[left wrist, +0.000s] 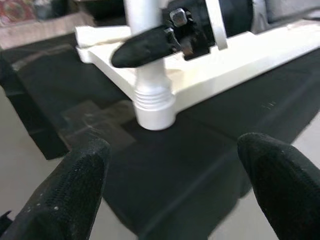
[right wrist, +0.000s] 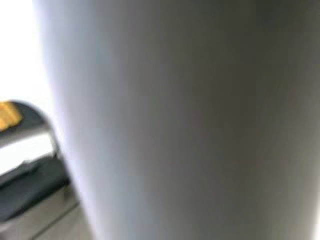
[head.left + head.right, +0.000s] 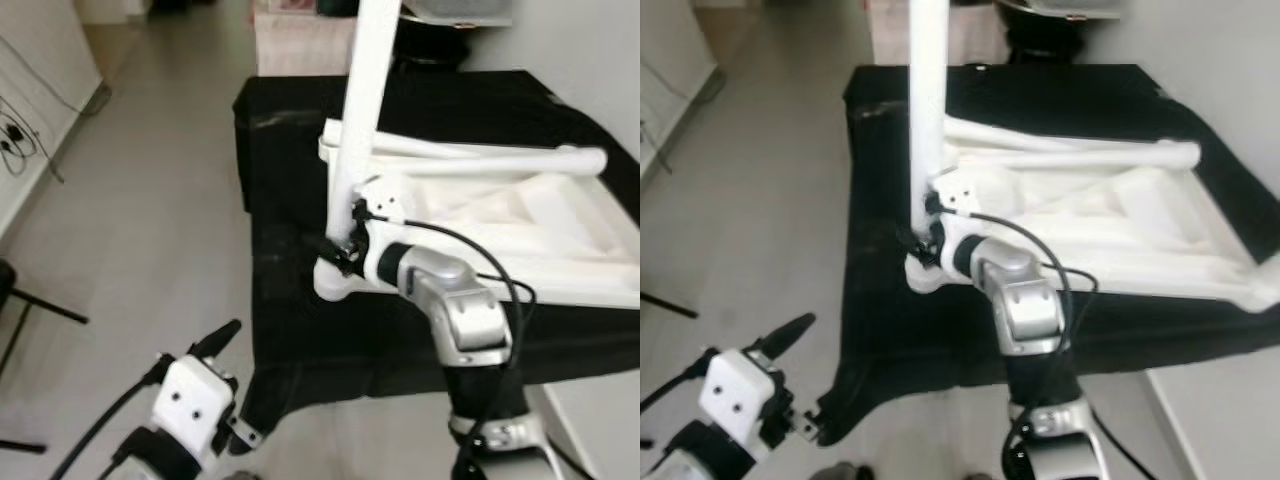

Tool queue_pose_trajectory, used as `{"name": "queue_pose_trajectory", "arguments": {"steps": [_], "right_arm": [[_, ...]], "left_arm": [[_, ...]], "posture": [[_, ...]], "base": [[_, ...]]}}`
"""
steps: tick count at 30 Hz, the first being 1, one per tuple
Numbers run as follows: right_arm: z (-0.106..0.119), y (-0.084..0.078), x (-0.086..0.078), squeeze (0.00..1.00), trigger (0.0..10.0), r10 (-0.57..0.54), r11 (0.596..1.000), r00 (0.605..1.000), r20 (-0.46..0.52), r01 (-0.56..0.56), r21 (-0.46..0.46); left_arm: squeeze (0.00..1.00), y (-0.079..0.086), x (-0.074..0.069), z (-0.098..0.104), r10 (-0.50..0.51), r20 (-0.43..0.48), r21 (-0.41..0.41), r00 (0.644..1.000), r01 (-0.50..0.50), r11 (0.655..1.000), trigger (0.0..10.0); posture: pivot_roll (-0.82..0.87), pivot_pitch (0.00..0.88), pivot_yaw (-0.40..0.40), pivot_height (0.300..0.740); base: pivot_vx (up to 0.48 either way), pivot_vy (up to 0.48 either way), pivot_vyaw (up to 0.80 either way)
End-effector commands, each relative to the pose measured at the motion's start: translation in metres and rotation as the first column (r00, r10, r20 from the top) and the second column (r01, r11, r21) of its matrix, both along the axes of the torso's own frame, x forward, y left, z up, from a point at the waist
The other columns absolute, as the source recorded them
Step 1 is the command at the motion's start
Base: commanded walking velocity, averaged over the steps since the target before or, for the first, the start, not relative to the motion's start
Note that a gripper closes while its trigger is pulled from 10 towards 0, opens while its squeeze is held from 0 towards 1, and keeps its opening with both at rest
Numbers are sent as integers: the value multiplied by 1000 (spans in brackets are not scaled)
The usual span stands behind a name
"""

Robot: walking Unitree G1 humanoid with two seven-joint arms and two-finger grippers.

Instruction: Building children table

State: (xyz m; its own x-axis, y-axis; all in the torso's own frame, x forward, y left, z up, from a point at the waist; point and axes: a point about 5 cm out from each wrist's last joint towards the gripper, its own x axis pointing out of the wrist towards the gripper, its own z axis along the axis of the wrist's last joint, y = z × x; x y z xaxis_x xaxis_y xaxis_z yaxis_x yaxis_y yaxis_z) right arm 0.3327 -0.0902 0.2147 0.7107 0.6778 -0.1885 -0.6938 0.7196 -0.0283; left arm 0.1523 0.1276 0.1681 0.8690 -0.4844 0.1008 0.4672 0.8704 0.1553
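- The black-draped surface point(image 3: 300, 330) carries the whole job — it looks meant as a soft, raised bench so the white parts sit at arm height; that is my reading, not something shown.
- The white tabletop point(image 3: 560, 235) lies flat and upside down on the cloth, its ribbed underside facing up, so the corner sockets are open to receive legs. Its near corner sits well in from the edge of the cloth closest to the robot.
- A loose table leg point(image 3: 470, 152) lies on the upturned top, long axis roughly crosswise in the head views, waiting its turn.
- The upright leg point(image 3: 362, 90) stands in the near corner socket point(image 1: 154, 107), long axis close to vertical with a slight lean, free end pointing up past the top of the picture, threaded foot end down in the socket.
- The right gripper point(image 3: 345, 245) is clamped on the upright leg low down, just above the socket — a low grip that probably steadies or turns the leg where it seats.
- The left gripper point(image 3: 215, 345) hangs off to the left slightly above bench height, fingers point(image 1: 75, 195) spread apart and holding nothing, facing the socket.
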Motion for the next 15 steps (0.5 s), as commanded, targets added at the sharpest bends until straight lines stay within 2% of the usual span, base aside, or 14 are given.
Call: {"name": "queue_pose_trajectory", "arguments": {"steps": [1,2,3,4,5,6,7,11,14,15], "right_arm": [[0,7,-1,1000,10000,60,998,998,0,-60,-3],[0,7,-1,1000,10000,60,998,998,0,-60,-3],[4,5,2,898,10000,113,994,993,23,-112,-16],[7,3,7,0,10000,222,974,974,51,-219,-55],[8,0,12,0,10000,296,953,953,65,-290,-91],[8,0,12,0,10000,296,953,953,65,-290,-91],[8,0,15,0,10000,369,926,926,76,-359,-118],[8,-1,21,0,10000,420,903,904,80,-408,-135],[6,1,26,0,10000,455,887,888,60,-447,-114],[4,1,26,0,10000,495,865,868,48,-487,-122]], "left_arm": [[0,-2,-2,-1,-8,-7,-14,1000,8,1000,10000],[0,-2,-2,-1,-8,-7,-14,1000,8,1000,10000],[0,-2,-2,-1,-11,-4,-16,1000,11,1000,10000],[0,-3,-2,-2,-15,-3,-19,1000,15,1000,10000],[0,-4,-3,-2,-19,-3,-22,1000,19,1000,10000],[0,-4,-3,-2,-19,-3,-22,1000,19,1000,10000],[0,-5,-4,-2,-22,-3,-24,1000,22,999,10000],[0,-7,-6,-1,-27,-5,-27,1000,27,999,10000],[0,-8,-9,0,-33,-8,-30,999,32,999,10000],[0,-9,-10,0,-36,-10,-32,999,36,999,10000]], "posture": [[91,196,-23,740],[91,196,-23,740],[92,194,-24,740],[101,196,-28,740],[102,197,-28,740],[102,197,-28,740],[107,200,-30,740],[116,207,-29,740],[121,215,-28,740],[125,223,-26,740]], "base": [[0,0,0],[0,0,0],[0,0,0],[0,0,0],[0,0,0],[0,0,0],[0,0,0],[0,0,0],[0,0,0],[0,0,0]]}}
